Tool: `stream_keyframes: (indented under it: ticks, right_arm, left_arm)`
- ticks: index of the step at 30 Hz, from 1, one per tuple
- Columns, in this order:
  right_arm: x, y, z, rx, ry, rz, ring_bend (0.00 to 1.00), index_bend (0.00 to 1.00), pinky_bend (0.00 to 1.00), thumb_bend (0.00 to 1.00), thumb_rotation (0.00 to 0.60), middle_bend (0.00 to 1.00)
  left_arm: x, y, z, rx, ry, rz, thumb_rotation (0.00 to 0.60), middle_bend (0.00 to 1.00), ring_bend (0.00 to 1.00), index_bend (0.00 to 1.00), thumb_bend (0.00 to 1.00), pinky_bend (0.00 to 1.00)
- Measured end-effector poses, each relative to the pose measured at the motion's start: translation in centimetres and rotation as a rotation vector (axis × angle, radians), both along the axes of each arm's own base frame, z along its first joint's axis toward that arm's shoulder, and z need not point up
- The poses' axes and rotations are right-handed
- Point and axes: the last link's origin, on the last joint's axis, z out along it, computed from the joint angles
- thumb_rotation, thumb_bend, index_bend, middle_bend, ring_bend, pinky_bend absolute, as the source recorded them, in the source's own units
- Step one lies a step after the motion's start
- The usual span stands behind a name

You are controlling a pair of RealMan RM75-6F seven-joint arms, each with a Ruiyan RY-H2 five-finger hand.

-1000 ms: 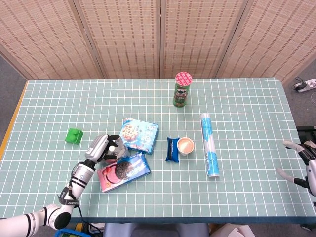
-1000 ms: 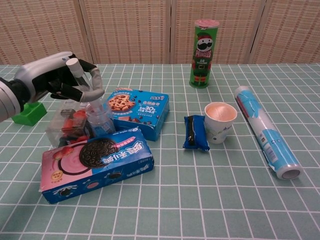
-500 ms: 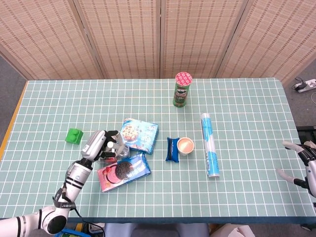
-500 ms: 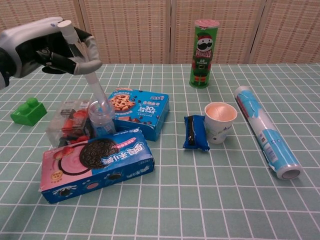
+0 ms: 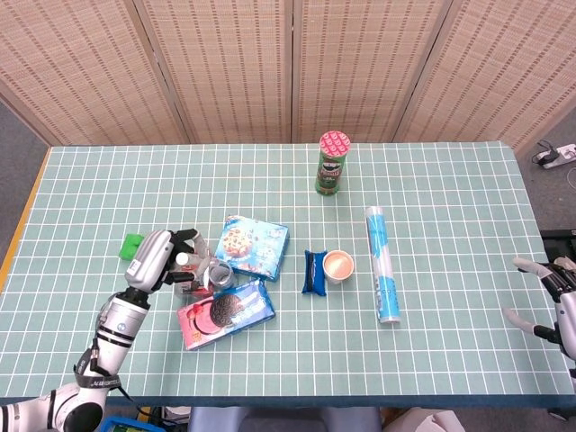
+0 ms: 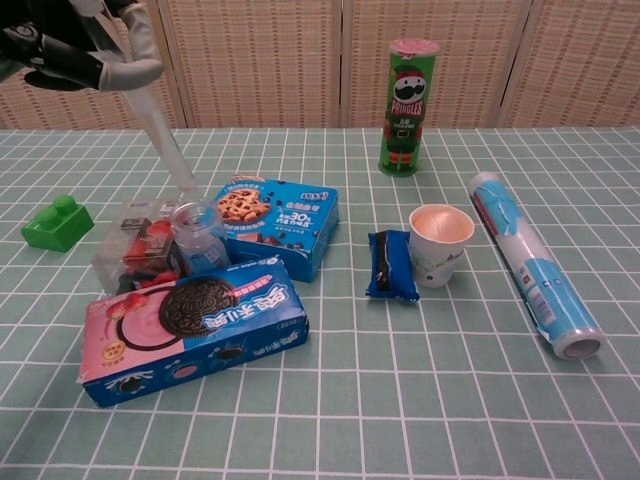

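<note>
My left hand [image 5: 155,256] [image 6: 70,45] is raised over the table's left side and grips the top of a clear slender tube [image 6: 160,130]. The tube slants down to the right, and its lower end hangs just above the mouth of a small open clear jar [image 6: 197,240] [image 5: 220,274]. The jar stands between a clear box of red sweets [image 6: 135,250] and a blue cookie box [image 6: 275,225] [image 5: 255,245]. My right hand [image 5: 553,292] hovers off the table's right edge with fingers spread and nothing in it; the chest view does not show it.
A pink and blue Oreo box [image 6: 190,325] lies in front of the jar. A green block [image 6: 57,222] sits at the left. A dark blue packet [image 6: 391,265], a paper cup [image 6: 440,243], a long blue-white tube [image 6: 530,262] and a Pringles can [image 6: 407,105] stand further right.
My left hand has risen, drawing the clear tube up out of the jar. The right hand has stayed where it was.
</note>
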Motion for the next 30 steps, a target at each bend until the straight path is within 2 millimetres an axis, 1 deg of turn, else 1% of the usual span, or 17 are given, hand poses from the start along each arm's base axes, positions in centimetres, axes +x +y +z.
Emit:
stream_keyframes:
  ticks: [3,8,13,16,19,21,23,30]
  right_arm:
    - [0.0,0.0,0.0,0.000,0.000,0.001,0.29,0.28,0.35,0.05,0.600,0.36]
    - [0.0,0.1,0.1,-0.004,-0.002,0.004,0.29,0.28,0.35,0.05,0.600,0.36]
    - [0.1,0.2,0.1,-0.005,-0.001,0.006,0.29,0.28,0.35,0.05,0.600,0.36]
    - [0.1,0.2,0.0,-0.003,0.001,0.004,0.29,0.28,0.35,0.05,0.600,0.36]
    - [0.1,0.1,-0.1,0.000,0.003,0.002,0.29,0.28,0.35,0.05,0.600,0.36]
    - [0.1,0.0,-0.1,0.003,0.004,0.001,0.29,0.28,0.35,0.05,0.600,0.36]
    - [0.1,0.0,-0.1,0.002,0.003,0.001,0.29,0.28,0.35,0.05,0.600,0.36]
    - [-0.1,0.0,0.1,-0.006,-0.002,-0.004,0.29,0.28,0.35,0.05,0.600,0.36]
  left_arm:
    - [-0.2,-0.2,0.7,0.014,0.021,0.007,0.600,1.00,1.00,0.84,0.42,1.00]
    - [-1.3,-0.4,2.3,0.058,0.107,0.030,0.600,1.00,1.00,0.84,0.42,1.00]
    - [-2.7,-0.5,3.1,0.146,0.256,0.041,0.600,1.00,1.00,0.84,0.42,1.00]
    - [-3.6,-0.6,3.5,0.223,0.377,0.044,0.600,1.00,1.00,0.84,0.42,1.00]
    - [-4.2,-0.7,3.7,0.268,0.442,0.057,0.600,1.00,1.00,0.84,0.42,1.00]
    - [-4.3,-0.8,3.7,0.255,0.427,0.072,0.600,1.00,1.00,0.84,0.42,1.00]
    - [-4.4,-0.8,3.8,0.226,0.377,0.088,0.600,1.00,1.00,0.84,0.42,1.00]
    - [-4.6,-0.4,4.4,0.046,0.057,0.168,0.600,1.00,1.00,0.84,0.42,1.00]
